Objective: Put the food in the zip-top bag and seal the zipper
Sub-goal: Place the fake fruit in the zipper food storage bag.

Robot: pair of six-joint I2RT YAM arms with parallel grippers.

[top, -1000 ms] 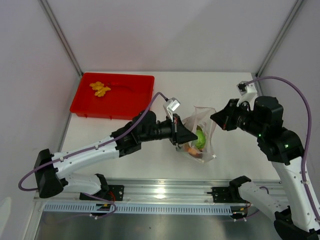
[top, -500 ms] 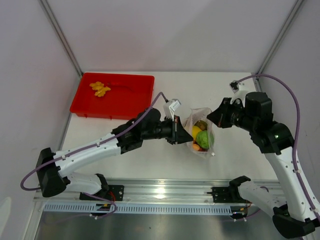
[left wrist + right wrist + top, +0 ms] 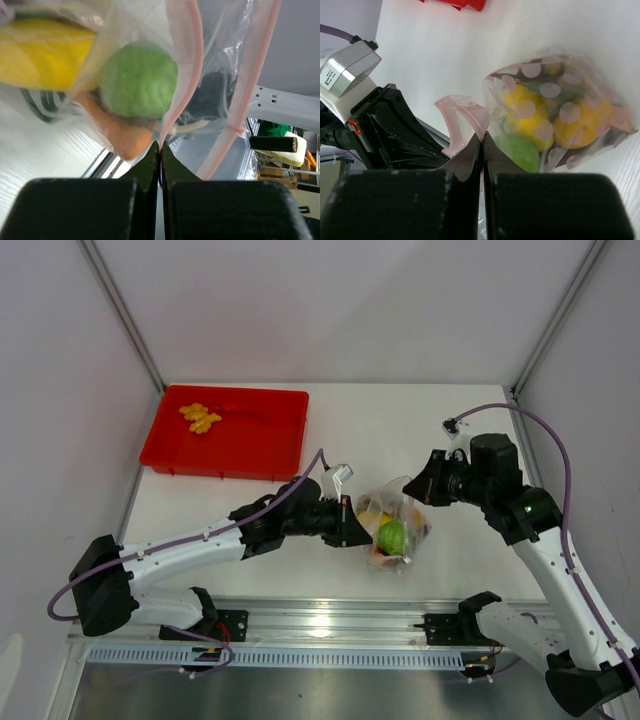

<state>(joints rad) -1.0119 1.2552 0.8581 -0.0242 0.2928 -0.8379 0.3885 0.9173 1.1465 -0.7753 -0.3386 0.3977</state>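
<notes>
Seen from above, the left gripper (image 3: 353,527) and the right gripper (image 3: 422,487) each pinch an opposite side of the zip-top bag (image 3: 398,518) near the table's (image 3: 380,430) front edge; both pairs of jaws are clamped tight on plastic. Both wrist views show the pink zipper (image 3: 189,60) gaping beside a green lime (image 3: 140,80); only the overhead view shows yellow food (image 3: 200,418) in the red tray (image 3: 250,445)

The zip-top bag (image 3: 225,55) is showing as thin clear plastic, crinkled and catching glossy highlights just beyond the matt black left hand (image 3: 160,146). Its zipper (image 3: 189,75) is looking like smooth pink plastic. The lime (image 3: 139,80) inside is appearing matt and finely pebbled. Beneath the hand, the tabletop (image 3: 35,150) is showing a white, faintly wood-grained finish.
</notes>
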